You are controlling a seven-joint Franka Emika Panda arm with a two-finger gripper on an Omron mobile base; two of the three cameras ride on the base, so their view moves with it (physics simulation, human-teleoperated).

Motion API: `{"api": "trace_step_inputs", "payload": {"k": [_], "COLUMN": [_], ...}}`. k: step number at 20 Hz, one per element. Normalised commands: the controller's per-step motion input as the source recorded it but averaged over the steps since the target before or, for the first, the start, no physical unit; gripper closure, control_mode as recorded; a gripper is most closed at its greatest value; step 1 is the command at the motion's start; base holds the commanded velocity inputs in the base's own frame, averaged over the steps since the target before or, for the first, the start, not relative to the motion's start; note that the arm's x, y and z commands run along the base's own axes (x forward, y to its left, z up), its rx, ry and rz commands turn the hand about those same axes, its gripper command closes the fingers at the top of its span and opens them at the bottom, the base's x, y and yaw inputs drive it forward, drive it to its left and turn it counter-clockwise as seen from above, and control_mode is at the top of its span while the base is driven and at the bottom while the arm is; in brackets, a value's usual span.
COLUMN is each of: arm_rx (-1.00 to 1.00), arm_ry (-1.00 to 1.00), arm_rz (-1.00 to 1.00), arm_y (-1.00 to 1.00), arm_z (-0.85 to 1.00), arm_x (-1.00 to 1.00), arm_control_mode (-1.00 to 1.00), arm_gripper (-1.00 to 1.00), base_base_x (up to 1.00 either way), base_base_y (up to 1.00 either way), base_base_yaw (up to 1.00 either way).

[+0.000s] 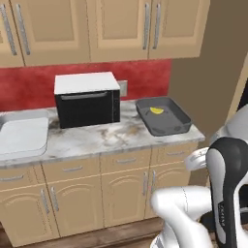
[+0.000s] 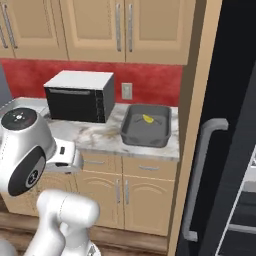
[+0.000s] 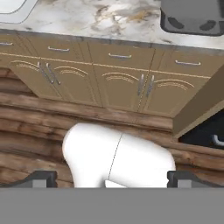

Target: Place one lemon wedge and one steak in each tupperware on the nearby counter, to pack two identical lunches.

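- So, the step in hand looks like fetching the next piece of food: the dark grey shallow rectangular tray (image 1: 163, 116) on the right end of the desk (image 1: 92, 138) has a yellow lemon wedge (image 1: 156, 110) in it and, as far as I can tell, no steak yet.
- The hand (image 3: 112, 177) hangs low in front of the cabinet doors, facing the wooden floor, its two dark fingertips (image 3: 41, 178) spread as wide as they go, with nothing between them.
- To do this well, I'd judge it should lift clear of the desk's front edge before reaching in, and set whatever comes next down beside the wedge, not on top of it.
- A second, pale grey-white tray (image 1: 22, 135) lies at the left end of the desk; what is in it I cannot tell from here.
- The desk top is grey-white marbled stone with brownish veining, smooth and hard.
- Between the trays, towards the wall, stands a boxy black oven with a white top (image 1: 87, 99) and a glossy door.
- The cabinets (image 1: 126, 186) below are light tan wood with arched panels and slim metal handles; behind runs a mottled red wall (image 1: 29, 87).
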Motion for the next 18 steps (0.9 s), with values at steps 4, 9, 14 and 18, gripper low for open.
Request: {"api": "trace_step_inputs", "payload": {"k": [4, 9, 14, 18], "arm_rx": [0.0, 0.0, 0.0, 0.0], "arm_ry": [0.0, 0.0, 0.0, 0.0], "arm_rz": [0.0, 0.0, 0.0, 0.0], "arm_y": [0.0, 0.0, 0.0, 0.0], "arm_z": [0.0, 0.0, 0.0, 0.0], "arm_x": [0.0, 0.0, 0.0, 0.0], "arm_control_mode": [1.0, 1.0, 1.0, 1.0], "arm_gripper": [-1.0, -1.0, -1.0, -1.0], "base_base_x": [-1.0, -1.0, -0.72, -0.03], "base_base_y": [-0.55, -0.88, -1.0, -1.0], "base_base_yaw": [0.0, 0.0, 0.0, 0.0]}}
